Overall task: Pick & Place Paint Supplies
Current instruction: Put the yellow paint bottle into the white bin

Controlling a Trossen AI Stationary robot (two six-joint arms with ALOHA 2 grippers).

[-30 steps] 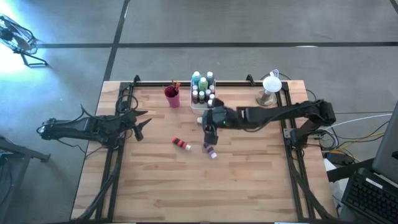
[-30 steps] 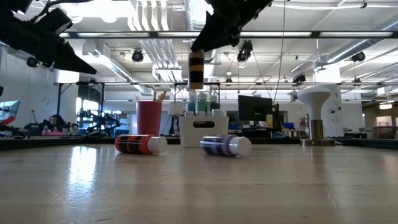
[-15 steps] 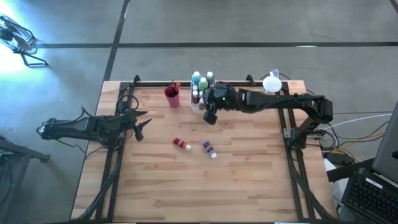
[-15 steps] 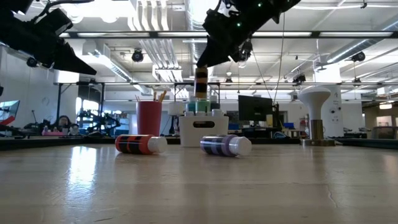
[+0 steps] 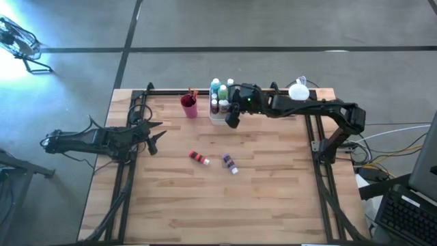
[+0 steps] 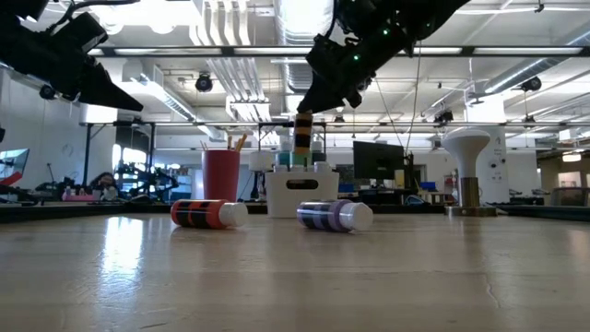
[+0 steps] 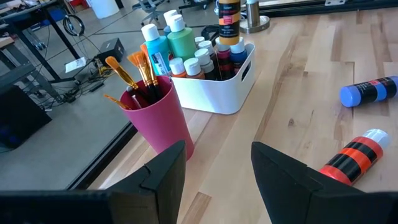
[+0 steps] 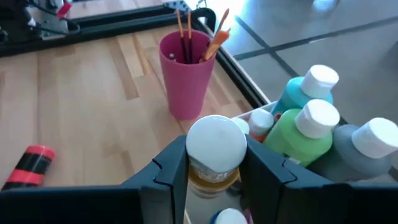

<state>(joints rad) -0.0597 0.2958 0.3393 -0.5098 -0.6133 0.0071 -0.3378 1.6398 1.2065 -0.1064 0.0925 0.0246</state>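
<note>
Jaws around one orange bottle (image 8: 214,155)

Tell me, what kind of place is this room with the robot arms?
Probably a robotics lab or workshop in an industrial hall. A wooden table framed by dark rails carries the arms, exposed pipes and strip lights run overhead, and computer monitors stand behind.

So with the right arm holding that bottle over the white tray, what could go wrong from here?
1. The tray is already crowded with capped bottles, so the orange bottle held by the right gripper may land on a cap and tip instead of seating.
2. The magenta cup of brushes stands close beside the tray; a sideways drift could knock it.
3. The red bottle and purple bottle lie on their sides and could roll if nudged.
</note>
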